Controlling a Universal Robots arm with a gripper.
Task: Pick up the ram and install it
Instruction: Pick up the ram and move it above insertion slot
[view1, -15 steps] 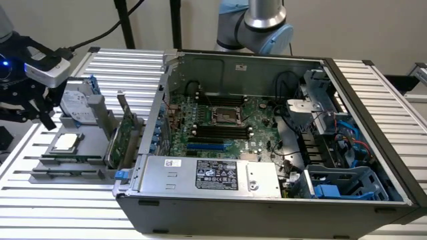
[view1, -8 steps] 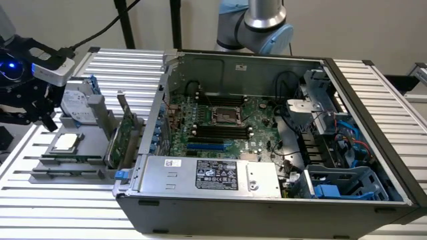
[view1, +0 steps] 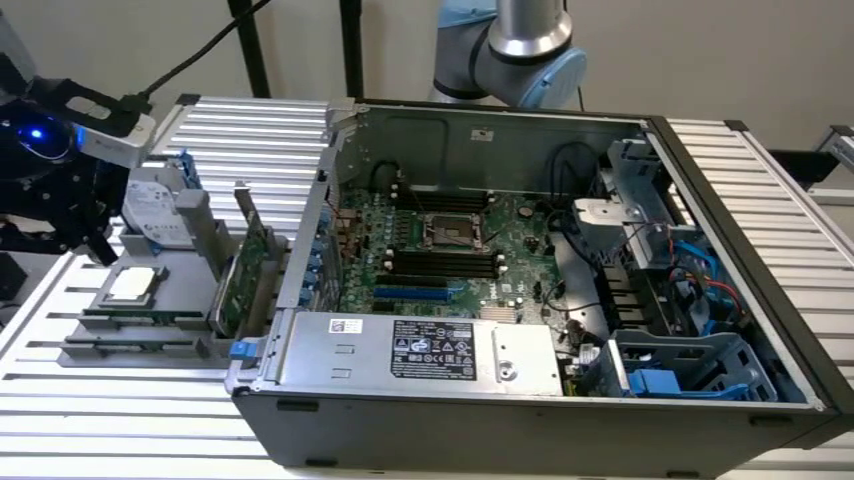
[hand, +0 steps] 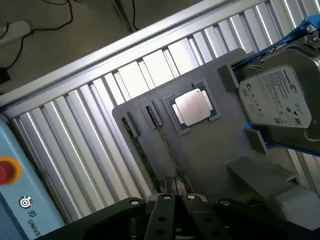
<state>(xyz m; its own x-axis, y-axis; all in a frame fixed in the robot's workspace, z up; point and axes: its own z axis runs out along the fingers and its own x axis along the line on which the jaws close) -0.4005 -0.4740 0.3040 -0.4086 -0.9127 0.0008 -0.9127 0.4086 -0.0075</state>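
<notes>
The ram (hand: 143, 152) stands on its edge in a slot of the grey parts holder (hand: 210, 145), and from above it shows as a thin dark strip. In the exterior view the ram (view1: 134, 321) lies along the holder's (view1: 160, 352) near end, left of the open computer case (view1: 534, 400). My gripper (hand: 174, 186) hovers above the holder, close to the ram's end, without touching it. Its fingers are shut, with nothing between them. The gripper's black body (view1: 60, 205) hangs at the exterior view's left. Black memory slots (view1: 441, 262) lie on the motherboard.
The holder also carries a processor chip (hand: 193, 106), a hard drive (hand: 280, 100) and an upright green expansion card (view1: 251, 270). A power supply (view1: 414, 350) and blue cables (view1: 694, 270) fill the case. A blue control pendant (hand: 20, 200) lies beside the slatted table (hand: 90, 130).
</notes>
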